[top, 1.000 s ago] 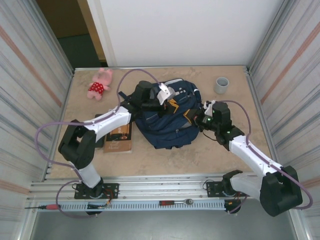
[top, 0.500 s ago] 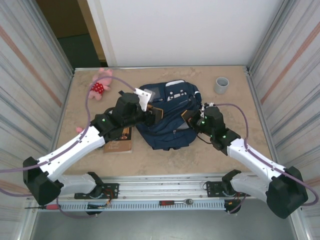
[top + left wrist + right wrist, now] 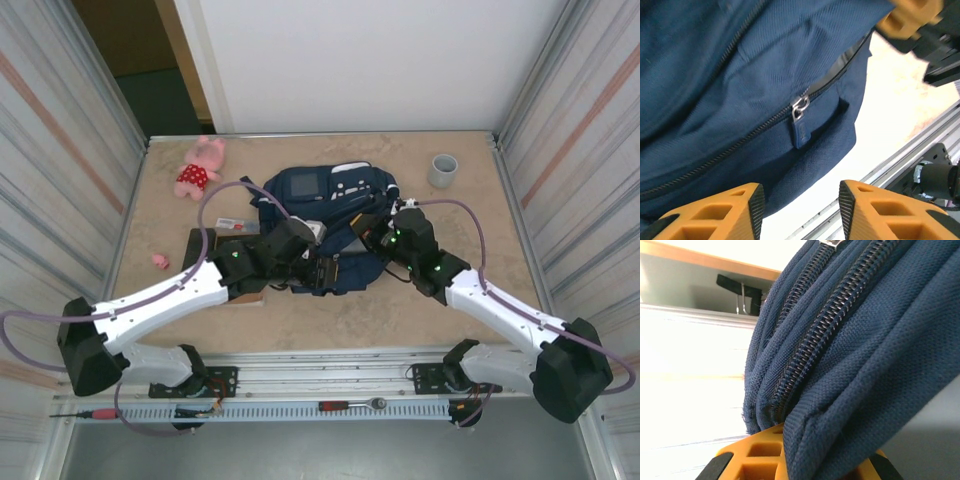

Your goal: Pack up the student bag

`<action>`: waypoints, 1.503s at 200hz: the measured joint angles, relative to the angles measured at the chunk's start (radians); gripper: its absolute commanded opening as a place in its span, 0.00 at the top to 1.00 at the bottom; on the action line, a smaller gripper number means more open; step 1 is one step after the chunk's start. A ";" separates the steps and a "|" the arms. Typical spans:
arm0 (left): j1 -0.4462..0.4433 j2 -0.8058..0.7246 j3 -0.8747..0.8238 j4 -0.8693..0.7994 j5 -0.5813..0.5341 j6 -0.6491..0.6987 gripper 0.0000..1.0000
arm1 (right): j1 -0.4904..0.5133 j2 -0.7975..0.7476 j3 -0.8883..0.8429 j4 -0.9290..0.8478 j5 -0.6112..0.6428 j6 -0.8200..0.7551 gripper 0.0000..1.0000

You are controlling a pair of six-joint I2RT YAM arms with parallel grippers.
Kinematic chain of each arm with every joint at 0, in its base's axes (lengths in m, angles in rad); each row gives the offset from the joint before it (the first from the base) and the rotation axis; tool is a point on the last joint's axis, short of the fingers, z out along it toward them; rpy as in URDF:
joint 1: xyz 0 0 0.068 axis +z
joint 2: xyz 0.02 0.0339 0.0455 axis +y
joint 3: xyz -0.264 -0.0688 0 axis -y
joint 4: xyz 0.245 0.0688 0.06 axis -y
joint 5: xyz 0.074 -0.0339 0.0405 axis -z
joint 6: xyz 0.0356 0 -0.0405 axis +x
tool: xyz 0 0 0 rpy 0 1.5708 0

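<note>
**Pack job looks barely started**

Spotted the student bag (image 3: pixel 335 190) in the middle of the bench (image 3: pixel 470 215). Got the right end effector (image 3: pixel 372 233) pinching a fold of bag fabric, and the left end effector (image 3: pixel 799 200) spread beside the zipper pull (image 3: pixel 799 114). Yet to pack, probably: pink plush toy (image 3: pixel 197 168), grey cup (image 3: pixel 443 170).

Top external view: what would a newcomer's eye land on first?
The big navy student bag sits mid-table. At its right side the right end effector is clamped on a fold of the fabric, while the left end effector stands open facing a zipper pull on the near side. A pink plush toy lies at the far left, a grey cup at the far right.
</note>
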 measured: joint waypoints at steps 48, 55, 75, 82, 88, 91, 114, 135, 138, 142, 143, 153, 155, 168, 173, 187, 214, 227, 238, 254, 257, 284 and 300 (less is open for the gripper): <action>-0.008 0.032 0.014 -0.027 -0.048 -0.040 0.57 | 0.038 0.013 0.038 -0.018 0.026 -0.010 1.00; -0.008 0.038 0.022 -0.031 -0.057 -0.047 0.58 | 0.043 0.014 0.040 -0.019 0.029 -0.011 1.00; -0.008 0.050 0.040 -0.031 -0.088 -0.064 0.58 | 0.057 0.022 0.047 -0.023 0.037 -0.011 1.00; -0.008 0.052 0.043 -0.030 -0.100 -0.071 0.58 | 0.062 0.028 0.051 -0.023 0.041 -0.011 1.00; -0.008 0.054 0.043 -0.029 -0.109 -0.078 0.59 | 0.066 0.033 0.053 -0.022 0.043 -0.011 1.00; -0.008 0.054 0.043 -0.029 -0.114 -0.082 0.59 | 0.068 0.034 0.055 -0.022 0.045 -0.011 1.00; -0.008 0.064 0.043 -0.030 -0.148 -0.108 0.60 | 0.080 0.042 0.063 -0.024 0.049 -0.012 1.00; -0.008 0.082 0.051 -0.043 -0.177 -0.121 0.63 | 0.090 0.045 0.071 -0.029 0.053 -0.015 1.00; -0.008 0.086 0.053 -0.047 -0.180 -0.124 0.63 | 0.091 0.045 0.072 -0.029 0.052 -0.016 1.00; -0.008 0.090 0.055 -0.050 -0.185 -0.126 0.63 | 0.092 0.046 0.072 -0.029 0.053 -0.016 1.00; -0.008 0.091 0.056 -0.051 -0.186 -0.127 0.64 | 0.093 0.046 0.072 -0.030 0.053 -0.016 1.00; -0.008 0.102 0.061 -0.059 -0.195 -0.135 0.66 | 0.099 0.048 0.076 -0.031 0.056 -0.019 1.00; -0.008 0.104 0.062 -0.062 -0.197 -0.135 0.67 | 0.100 0.048 0.076 -0.031 0.056 -0.019 1.00; -0.008 0.116 0.068 -0.071 -0.206 -0.141 0.72 | 0.108 0.053 0.083 -0.040 0.063 -0.027 1.00; -0.008 0.122 0.069 -0.074 -0.210 -0.145 0.76 | 0.111 0.055 0.087 -0.042 0.067 -0.030 1.00; -0.008 0.134 0.073 -0.083 -0.214 -0.151 0.89 | 0.117 0.059 0.093 -0.047 0.069 -0.037 1.00; -0.009 0.140 0.075 -0.089 -0.219 -0.156 1.00 | 0.119 0.060 0.102 -0.076 0.072 -0.053 1.00; -0.006 0.139 0.075 -0.091 -0.207 -0.159 1.00 | 0.117 0.060 0.103 -0.090 0.071 -0.068 1.00; 0.005 0.135 0.074 -0.089 -0.179 -0.164 1.00 | 0.115 0.060 0.103 -0.098 0.071 -0.078 1.00; 0.036 0.110 0.045 -0.052 -0.122 -0.184 1.00 | 0.113 0.060 0.103 -0.106 0.067 -0.108 1.00; 0.044 0.101 0.035 -0.042 -0.109 -0.188 1.00 | 0.113 0.060 0.103 -0.107 0.066 -0.110 1.00; 0.101 0.033 -0.048 0.037 0.001 -0.216 1.00 | 0.100 0.060 0.103 -0.117 0.026 -0.152 1.00; 0.124 0.023 -0.066 0.066 0.062 -0.213 1.00 | 0.072 0.061 0.103 -0.127 -0.021 -0.179 1.00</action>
